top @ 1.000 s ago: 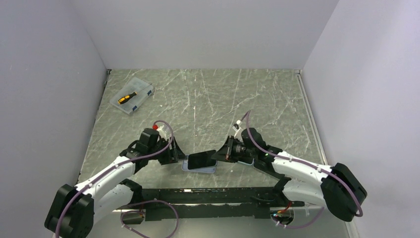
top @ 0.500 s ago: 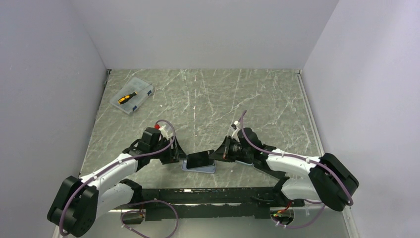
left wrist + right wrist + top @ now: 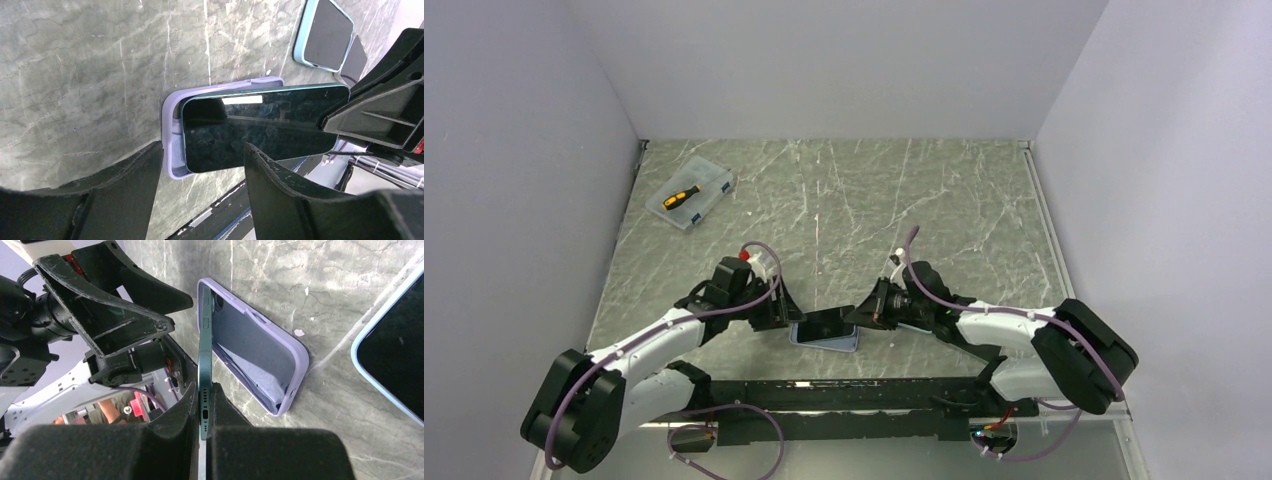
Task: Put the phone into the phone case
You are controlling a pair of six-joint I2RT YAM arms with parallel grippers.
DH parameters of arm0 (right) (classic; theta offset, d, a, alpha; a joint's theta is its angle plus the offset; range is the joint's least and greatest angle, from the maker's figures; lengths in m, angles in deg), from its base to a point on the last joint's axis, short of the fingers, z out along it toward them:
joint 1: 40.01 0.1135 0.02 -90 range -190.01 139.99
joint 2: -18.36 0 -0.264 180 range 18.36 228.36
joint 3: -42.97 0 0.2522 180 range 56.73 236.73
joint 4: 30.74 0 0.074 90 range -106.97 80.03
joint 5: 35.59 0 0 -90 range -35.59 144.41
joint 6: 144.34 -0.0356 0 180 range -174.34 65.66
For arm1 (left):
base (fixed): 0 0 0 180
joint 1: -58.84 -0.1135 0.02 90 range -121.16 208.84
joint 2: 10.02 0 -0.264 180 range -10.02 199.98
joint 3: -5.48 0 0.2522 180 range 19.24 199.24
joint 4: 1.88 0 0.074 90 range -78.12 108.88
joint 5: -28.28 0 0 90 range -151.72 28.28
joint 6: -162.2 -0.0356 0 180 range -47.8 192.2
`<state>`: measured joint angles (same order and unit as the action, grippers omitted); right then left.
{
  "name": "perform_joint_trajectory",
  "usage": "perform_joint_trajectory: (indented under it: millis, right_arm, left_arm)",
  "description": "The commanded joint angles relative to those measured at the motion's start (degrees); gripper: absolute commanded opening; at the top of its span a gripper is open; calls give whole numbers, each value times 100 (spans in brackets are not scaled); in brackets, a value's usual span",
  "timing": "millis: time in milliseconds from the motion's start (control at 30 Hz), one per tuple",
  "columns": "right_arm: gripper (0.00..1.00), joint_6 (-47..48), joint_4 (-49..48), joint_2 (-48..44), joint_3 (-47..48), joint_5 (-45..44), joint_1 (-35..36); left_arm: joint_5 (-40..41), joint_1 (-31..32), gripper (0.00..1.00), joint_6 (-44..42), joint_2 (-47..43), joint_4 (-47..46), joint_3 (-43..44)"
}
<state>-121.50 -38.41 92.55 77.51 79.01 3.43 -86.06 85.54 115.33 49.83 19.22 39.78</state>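
So you're working on a grey-green marble-look table, veiny and a bit glossy. The phone case is lying flat on it, open side up. It's a soft-looking matte lilac shell with rounded corners and a raised rim. The phone is a slim slab with a teal metal edge and glossy black glass that's throwing reflections.

Your right gripper is clamping down on the phone's short end, with the black fingers pressing on front and back and the charging port showing between them. That end is sitting raised off the case. The far end is dipping into the case's rim over by your left gripper, so the phone is sitting tilted, half in and not seated. The left jaws are standing well apart, straddling that end of the case. I can't tell if they're actually touching it.

Both arms are reaching low and inward from their bases, forearms nearly flat over the table, with the grippers facing each other across the case.

A second phone in a pale blue shell is lying just beside your right wrist.
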Motion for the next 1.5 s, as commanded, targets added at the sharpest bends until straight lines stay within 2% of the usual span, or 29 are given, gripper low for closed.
perform_joint_trajectory:
  millis: [0, 300, 967, 1233, 1467]
  right_arm:
    - [0, -169, -355, -12, -119, -11, 23]
    - [0, -455, -376, -121, -417, -566, 234]
    - [0, -665, -905, 717, -519, -1177, 685]
    - [0, -95, -630, 1070, -185, -1034, 718]
    - [0, 32, -727, 1512, 32, -678, 712]
  left_arm:
    - [-52, 46, 65, -7, 127, -326, -71]
    - [-58, 80, 65, -33, 331, -478, -82]
    - [-113, 485, 64, 251, -192, -284, -280]
    - [-55, 547, 64, 263, -260, -284, -344]
    - [-82, 580, 64, 230, -143, -337, -251]
